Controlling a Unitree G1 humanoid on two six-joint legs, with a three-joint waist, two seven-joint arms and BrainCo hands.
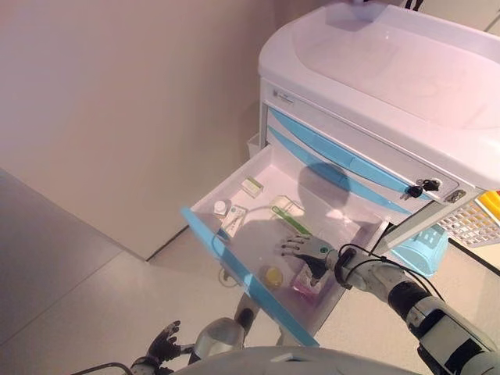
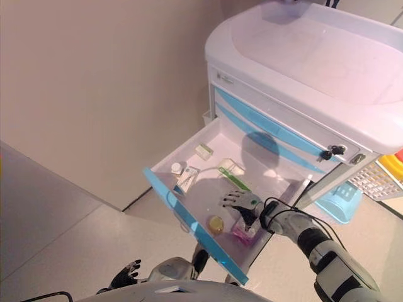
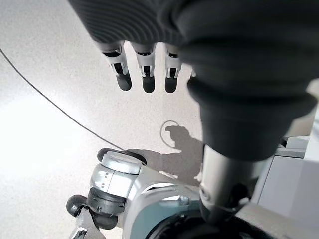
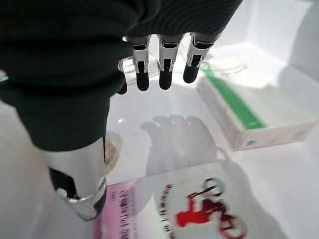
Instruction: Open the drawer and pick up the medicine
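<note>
— Where is the medicine?

— The pink medicine box (image 2: 245,231) lies flat on the floor of the open drawer (image 1: 234,186), at its near right corner. My right hand (image 1: 306,250) hangs just above it, slightly to the far side, and from my wrist I see the box's pink and white face right under my thumb (image 4: 79,184). I am not touching it.

— So your hand holds nothing?

— Nothing. My right fingers (image 4: 165,64) are held out straight in a row, relaxed, pointing toward the drawer's left side, with the thumb apart from them.

— What else is in the drawer?

— A long white box with a green stripe (image 4: 249,107) lies just on the far side of my fingers. A small round yellowish thing (image 1: 271,275) sits to the left of the pink box, near the blue drawer front (image 1: 234,269). Farther left are a white packet (image 1: 233,219) and a small white bottle (image 1: 220,208), and a little pale box (image 1: 251,186) lies toward the far left corner.

— And your other hand?

— My left hand (image 1: 164,344) hangs low over the floor (image 1: 94,305), well apart from the white cabinet (image 1: 375,70), fingers (image 3: 144,69) loose and empty.
</note>
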